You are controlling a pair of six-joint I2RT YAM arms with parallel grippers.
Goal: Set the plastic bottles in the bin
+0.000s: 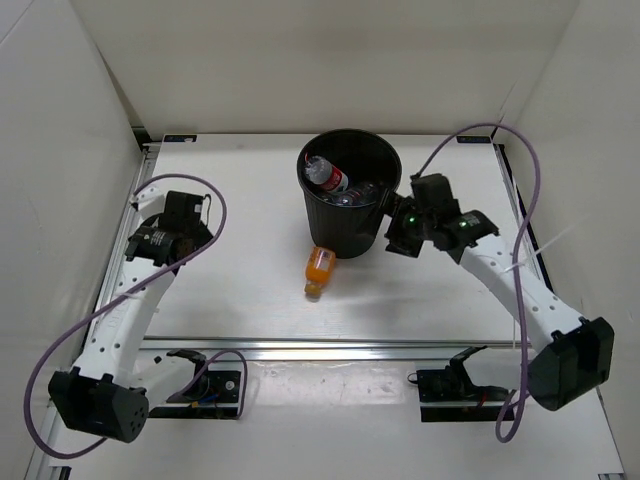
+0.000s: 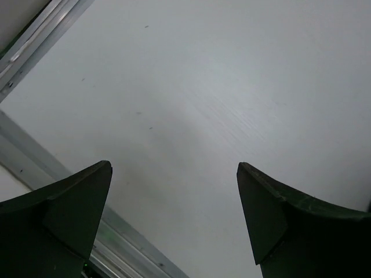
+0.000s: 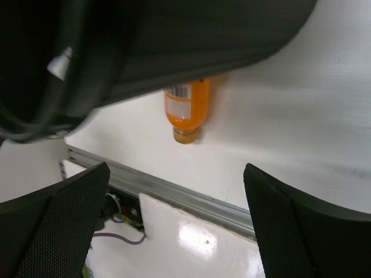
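The round black bin (image 1: 350,235) stands at the table's middle back. Inside it lie a clear bottle with a red label and cap (image 1: 326,174) and other clear bottles (image 1: 362,193). The orange-filled bottle (image 1: 318,270) lies on the table against the bin's near side; in the right wrist view it (image 3: 186,107) shows partly under the bin's dark wall (image 3: 191,40). My right gripper (image 1: 397,238) is open and empty just right of the bin (image 3: 177,200). My left gripper (image 1: 190,212) is open and empty over bare table at the far left (image 2: 174,194).
White walls enclose the table on three sides. A metal rail (image 1: 340,350) runs along the near edge, with the arm bases and purple cables (image 1: 215,205) in front. A rail (image 2: 35,35) also runs at the table's left edge.
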